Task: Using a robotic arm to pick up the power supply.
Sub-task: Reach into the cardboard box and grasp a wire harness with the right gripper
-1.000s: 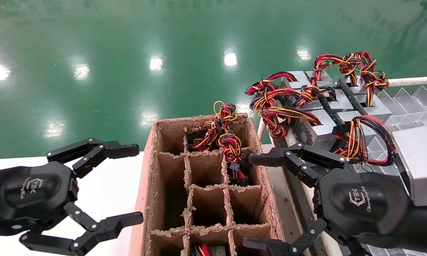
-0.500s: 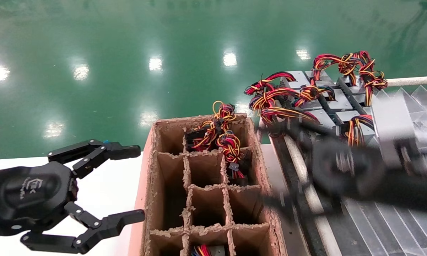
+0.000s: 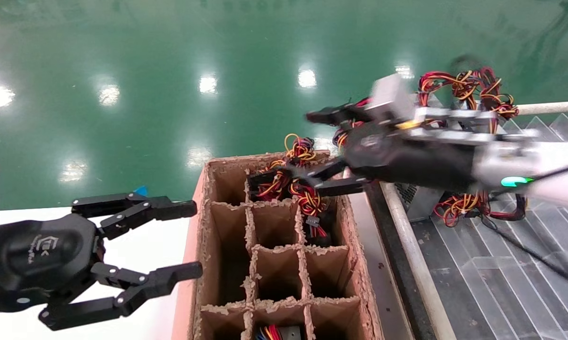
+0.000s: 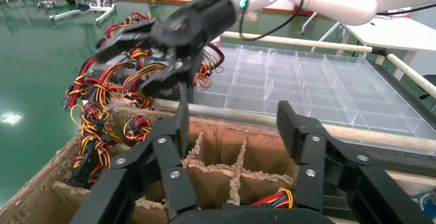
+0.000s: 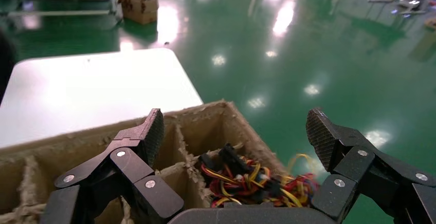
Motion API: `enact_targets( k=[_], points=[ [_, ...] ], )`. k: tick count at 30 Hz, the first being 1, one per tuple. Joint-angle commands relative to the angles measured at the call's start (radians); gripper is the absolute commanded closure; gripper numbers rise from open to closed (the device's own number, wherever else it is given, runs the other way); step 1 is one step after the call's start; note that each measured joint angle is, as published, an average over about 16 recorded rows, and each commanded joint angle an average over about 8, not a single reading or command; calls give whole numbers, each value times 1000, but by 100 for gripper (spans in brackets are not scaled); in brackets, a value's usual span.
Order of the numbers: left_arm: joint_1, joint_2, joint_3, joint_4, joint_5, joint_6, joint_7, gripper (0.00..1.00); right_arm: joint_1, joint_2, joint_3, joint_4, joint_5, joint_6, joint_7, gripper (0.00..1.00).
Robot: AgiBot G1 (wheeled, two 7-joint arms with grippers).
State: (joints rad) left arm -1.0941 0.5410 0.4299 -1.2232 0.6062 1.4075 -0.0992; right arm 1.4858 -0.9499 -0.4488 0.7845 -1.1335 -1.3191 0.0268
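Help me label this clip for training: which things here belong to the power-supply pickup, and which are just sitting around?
Part of the job:
- right gripper, open, above the box's far corner
- power supplies with coloured wire bundles on the rack at the right

Just lying about:
- cardboard divider box
- clear tray
- white table
- left gripper, open, idle beside the box

A brown cardboard box (image 3: 203, 245) with divider cells stood on a white surface (image 3: 147, 255), beside a clear plastic tray (image 3: 511, 283); the floor (image 3: 170, 56) was green.

Silver-grey power supply (image 3: 418, 200) with knotted wires lies under the robotic arm (image 3: 329, 148).
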Motion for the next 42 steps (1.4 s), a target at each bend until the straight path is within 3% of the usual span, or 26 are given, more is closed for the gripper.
enact_targets(
  k=[1, 3, 5, 10, 13, 30, 42],
  points=[
    [0, 0, 0, 0, 0, 0, 0, 100, 23, -47, -19, -64, -30, 16, -26, 0],
    [0, 0, 0, 0, 0, 0, 0, 100, 42, -70, -31, -128, -48, 16, -40, 4],
    [0, 0, 0, 0, 0, 0, 0, 100, 60, -81, -44, -182, -67, 9, -48, 18],
    [0, 0, 0, 0, 0, 0, 0, 100, 90, -94, -77, -270, -114, -10, -62, 77],
    [0, 0, 0, 0, 0, 0, 0, 100, 97, -100, -92, -296, -137, -16, -70, 98],
    [0, 0, 0, 0, 0, 0, 0, 100, 112, -101, -142, -313, -213, -23, -66, 100],
    [0, 0, 0, 0, 0, 0, 0, 100, 92, -73, -141, -279, -203, -55, -28, 100]
  ],
)
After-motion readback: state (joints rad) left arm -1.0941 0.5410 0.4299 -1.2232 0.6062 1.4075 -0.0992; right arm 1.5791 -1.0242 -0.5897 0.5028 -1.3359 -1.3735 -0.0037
